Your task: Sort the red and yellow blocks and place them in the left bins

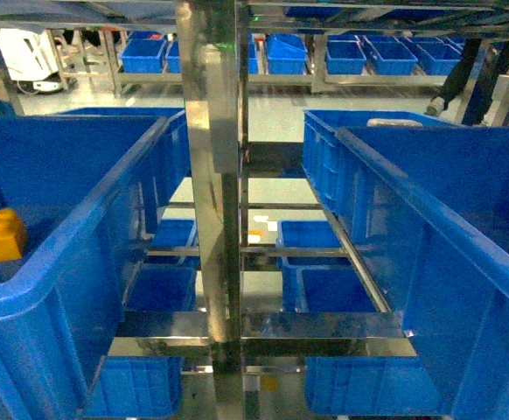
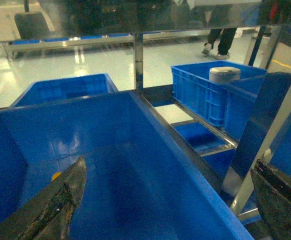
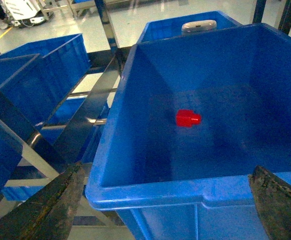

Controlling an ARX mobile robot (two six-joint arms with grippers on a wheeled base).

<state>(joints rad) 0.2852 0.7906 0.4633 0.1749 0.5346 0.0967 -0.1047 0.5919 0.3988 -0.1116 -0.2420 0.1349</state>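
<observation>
A yellow-orange block (image 1: 8,234) lies inside the left bin (image 1: 106,203), near its left wall. In the left wrist view only a sliver of this block (image 2: 56,176) shows behind a finger (image 2: 60,205). My left gripper (image 2: 168,200) hangs open over that bin (image 2: 183,150), holding nothing. A red block (image 3: 187,118) lies on its side on the floor of the blue crate (image 3: 150,192) on the right. My right gripper (image 3: 165,205) is open and empty, just above that crate's near rim. Neither gripper shows in the head view.
A shiny metal rack post (image 1: 211,175) stands between the left bin and the right crate (image 1: 412,201). More blue crates sit behind and on the lower shelves (image 1: 324,262). A white roll (image 2: 224,74) rests in the crate behind. A person's legs (image 2: 220,40) stand far back.
</observation>
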